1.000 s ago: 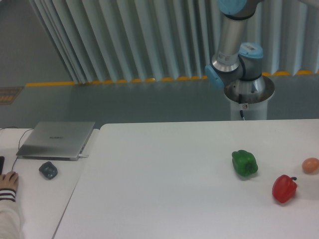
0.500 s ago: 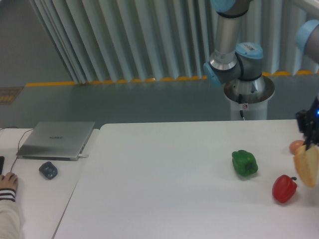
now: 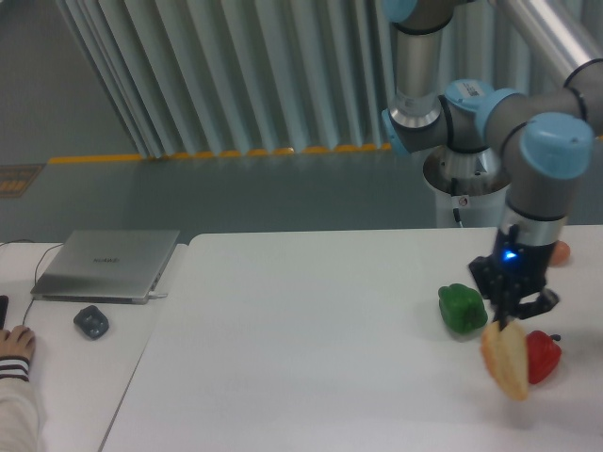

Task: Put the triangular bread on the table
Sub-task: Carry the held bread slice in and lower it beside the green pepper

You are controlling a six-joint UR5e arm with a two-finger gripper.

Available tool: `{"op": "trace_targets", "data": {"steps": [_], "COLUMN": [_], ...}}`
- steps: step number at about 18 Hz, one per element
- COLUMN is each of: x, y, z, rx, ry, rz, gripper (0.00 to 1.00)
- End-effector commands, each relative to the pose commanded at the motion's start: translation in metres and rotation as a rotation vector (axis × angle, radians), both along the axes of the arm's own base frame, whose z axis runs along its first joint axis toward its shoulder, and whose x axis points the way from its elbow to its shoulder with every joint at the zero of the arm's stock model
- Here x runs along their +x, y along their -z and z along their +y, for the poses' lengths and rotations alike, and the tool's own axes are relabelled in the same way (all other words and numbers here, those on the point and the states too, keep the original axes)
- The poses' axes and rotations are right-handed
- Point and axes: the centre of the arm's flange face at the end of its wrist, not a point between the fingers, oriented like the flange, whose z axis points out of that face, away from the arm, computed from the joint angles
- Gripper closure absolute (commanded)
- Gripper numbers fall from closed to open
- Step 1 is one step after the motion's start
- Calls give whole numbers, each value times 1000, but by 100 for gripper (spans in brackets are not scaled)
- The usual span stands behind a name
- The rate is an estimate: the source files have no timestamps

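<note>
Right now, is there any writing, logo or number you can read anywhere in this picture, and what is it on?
Nothing can be read.
Laptop: a faint mark on the lid, too small and blurred to read.
Robot base: a small red spot, maybe a label, not readable.
Gripper, bread: no text.

A robotics lab or test cell: an industrial arm [image 3: 542, 179] on a round pedestal base [image 3: 468, 188] works over a plain white table [image 3: 311, 348], with ribbed grey wall panels [image 3: 236, 75] and a yellow floor stripe [image 3: 217, 153] well behind its jaws. Far off to the side of the jaws, a narrower white desk [image 3: 66, 367] carries a closed grey laptop [image 3: 106, 265] and a small dark device [image 3: 90, 322], with a person's hand [image 3: 16, 344] resting at its edge.
</note>
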Motion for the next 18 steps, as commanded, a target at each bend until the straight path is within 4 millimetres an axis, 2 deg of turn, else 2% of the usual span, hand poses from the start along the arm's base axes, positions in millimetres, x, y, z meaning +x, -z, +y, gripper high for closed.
{"op": "trace_targets", "data": {"steps": [1, 2, 4, 5, 7, 10, 18], "x": [1, 1, -2, -1, 10, 8, 6], "y": [4, 6, 14, 19, 25, 35, 21], "z": [-1, -1, -1, -1, 6, 3, 5], "rx": [-4, -8, -36, -88, -155, -230, -190], "ry": [4, 8, 11, 22, 85, 125, 94], "rz": [-3, -2, 17, 62, 131, 183, 184], "gripper": [100, 95, 36, 0, 0, 0, 0]}}
